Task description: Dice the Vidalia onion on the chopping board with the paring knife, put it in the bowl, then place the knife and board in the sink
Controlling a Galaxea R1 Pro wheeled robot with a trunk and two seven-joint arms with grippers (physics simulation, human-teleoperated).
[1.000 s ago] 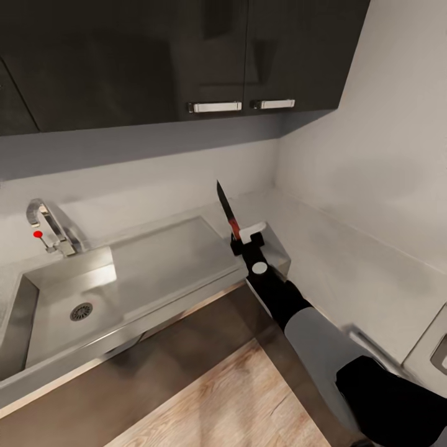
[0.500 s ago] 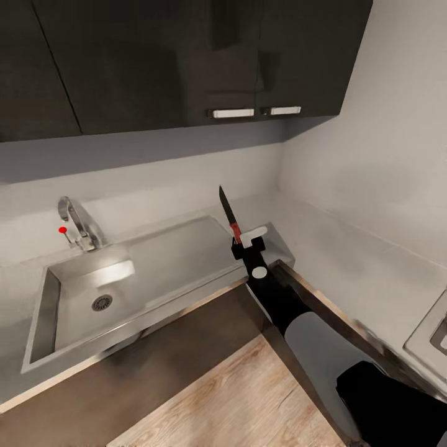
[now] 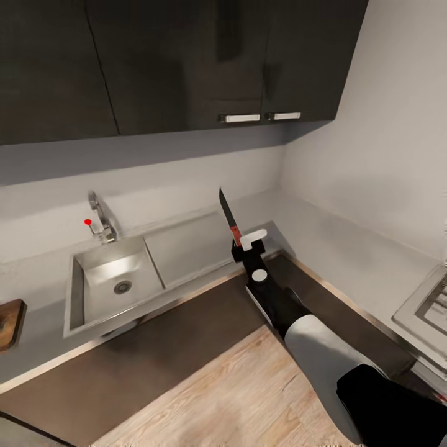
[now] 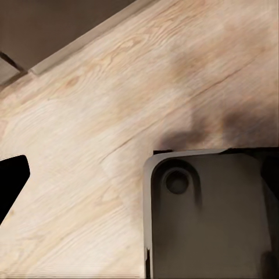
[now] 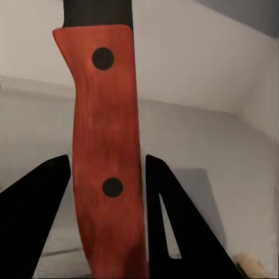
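My right gripper (image 3: pixel 243 246) is shut on the paring knife (image 3: pixel 228 215), holding it upright with the dark blade pointing up, just over the right end of the drainboard (image 3: pixel 186 243). In the right wrist view the red handle (image 5: pixel 107 145) sits clamped between the two black fingers (image 5: pixel 35 203). The steel sink (image 3: pixel 76 292) lies to the left, with a round drain (image 3: pixel 123 287) and a tap (image 3: pixel 101 217) with a red knob. A corner of the brown chopping board (image 3: pixel 9 323) shows at the far left on the countertop (image 3: pixel 347 251). The onion and the bowl are out of view.
Dark wall cabinets (image 3: pixel 186 62) hang above the counter. A hob (image 3: pixel 428 307) sits in the counter at the right. Light wooden floor (image 3: pixel 236 391) spreads in front of the dark base cabinets. The left wrist view looks down at the floor (image 4: pixel 104 116) and a grey part of the robot (image 4: pixel 209 221).
The whole view has shifted: the sink now looks smaller and further off, and the board's corner has come into view at the left. The knife stays upright in my right gripper.
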